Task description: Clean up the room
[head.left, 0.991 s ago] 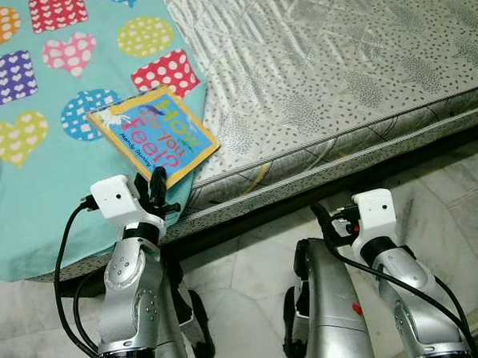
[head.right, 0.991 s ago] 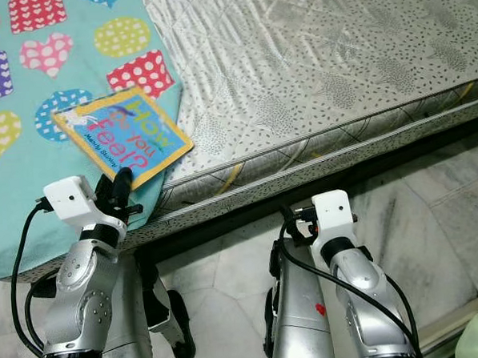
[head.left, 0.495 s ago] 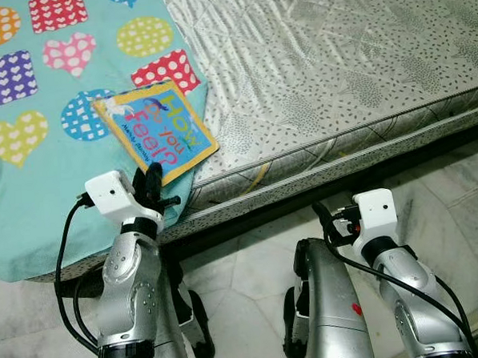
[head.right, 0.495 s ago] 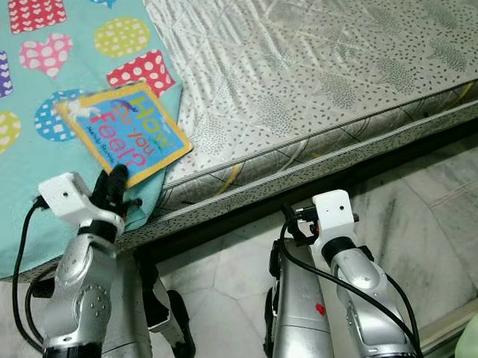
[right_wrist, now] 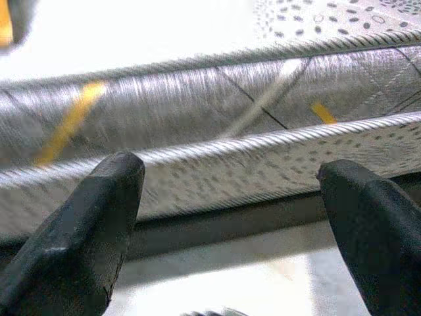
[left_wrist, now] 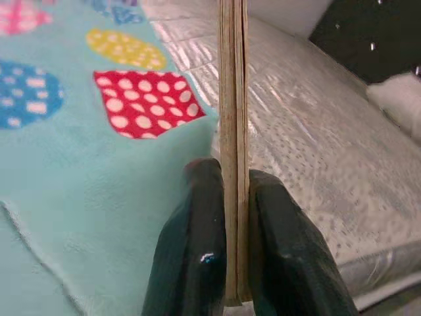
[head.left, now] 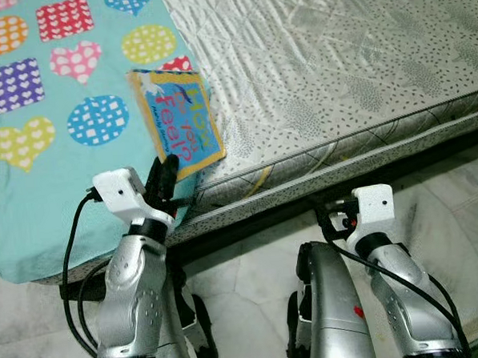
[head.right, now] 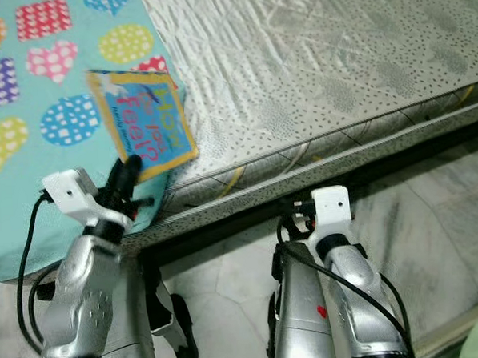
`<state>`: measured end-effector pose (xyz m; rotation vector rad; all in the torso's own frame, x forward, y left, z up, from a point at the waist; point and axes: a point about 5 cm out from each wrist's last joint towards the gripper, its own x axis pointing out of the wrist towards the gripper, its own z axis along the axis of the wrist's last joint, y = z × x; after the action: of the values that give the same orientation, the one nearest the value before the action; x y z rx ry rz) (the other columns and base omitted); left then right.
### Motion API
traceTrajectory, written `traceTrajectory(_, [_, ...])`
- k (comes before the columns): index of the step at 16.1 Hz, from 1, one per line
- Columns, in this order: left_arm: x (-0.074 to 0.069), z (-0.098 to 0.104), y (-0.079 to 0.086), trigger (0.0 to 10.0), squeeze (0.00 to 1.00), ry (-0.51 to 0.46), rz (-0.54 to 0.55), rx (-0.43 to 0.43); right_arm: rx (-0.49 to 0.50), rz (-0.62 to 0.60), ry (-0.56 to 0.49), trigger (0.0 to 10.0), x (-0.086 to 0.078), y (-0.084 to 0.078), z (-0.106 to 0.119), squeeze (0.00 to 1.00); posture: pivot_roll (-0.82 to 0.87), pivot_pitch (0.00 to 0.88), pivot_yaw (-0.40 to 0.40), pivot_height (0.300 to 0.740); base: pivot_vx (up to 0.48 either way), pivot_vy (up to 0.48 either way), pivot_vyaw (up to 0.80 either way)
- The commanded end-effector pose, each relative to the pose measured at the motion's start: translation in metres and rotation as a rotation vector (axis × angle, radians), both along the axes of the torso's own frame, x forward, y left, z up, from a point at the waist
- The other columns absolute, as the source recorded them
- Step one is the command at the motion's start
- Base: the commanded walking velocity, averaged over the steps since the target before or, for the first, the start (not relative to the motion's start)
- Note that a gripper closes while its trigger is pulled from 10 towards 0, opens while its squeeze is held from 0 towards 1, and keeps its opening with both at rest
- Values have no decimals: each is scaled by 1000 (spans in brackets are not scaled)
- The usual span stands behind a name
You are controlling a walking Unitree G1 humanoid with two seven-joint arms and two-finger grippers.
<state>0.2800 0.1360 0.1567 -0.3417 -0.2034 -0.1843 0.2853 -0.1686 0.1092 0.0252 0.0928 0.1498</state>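
- Quilted grey fabric covers the mattress (head.left: 337, 69) that takes up most of what we see from the head, and its piped edge runs across in front of us above a pale marble floor (head.left: 252, 274).
- Over its left part lies a turquoise blanket (head.left: 39, 197) printed with hearts and circles in polka dots, hanging down over the mattress edge.
- On that blanket's right margin we hold a children's board book (head.left: 177, 122); a second ago it lay slantwise with its title running diagonally, and now it has swung round so its long side points away from us, which we judge to mean our wrist is turning it as it comes up off the bed.
- For the clean-up, we take this as the book being lifted for carrying elsewhere; where it goes, we cannot say from here.
- Our left gripper (left_wrist: 231, 253) has its jaws clamped on the book's near edge, and the wrist view shows the layered card pages squeezed edge-on between the two black fingers (left_wrist: 197, 250).
- Our right gripper (right_wrist: 230, 210) hangs low in front of the mattress side, jaws spread wide and holding nothing.
- On the cover we can read "How do you Feel?" in coloured letters; the small author line along the edge is too fine to read.
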Motion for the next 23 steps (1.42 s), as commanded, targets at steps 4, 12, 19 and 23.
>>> traceTrajectory(4, [-26, 2, 12, 0, 0, -20, 62, 166, 257, -9, 59, 10000, -2, 13, 4, 0, -144, 179, 15, 552, 0, 0, 0])
traceTrajectory(12, [-42, -14, -2, 0, 0, 12, 9, 226, 356, -27, 16, 10000, 8, 17, 21, 0, -142, 131, 22, 574, 0, 0, 0])
traceTrajectory(19, [-40, -16, -5, 0, 0, 19, -6, 230, 366, -47, -28, 10000, 19, 13, 32, 0, -142, 130, 35, 615, 0, 0, 0])
traceTrajectory(23, [-37, -18, -5, 0, 0, 26, -2, 230, 363, -53, -38, 10000, 22, 12, 34, 0, -140, 118, 37, 647, 0, 0, 0])
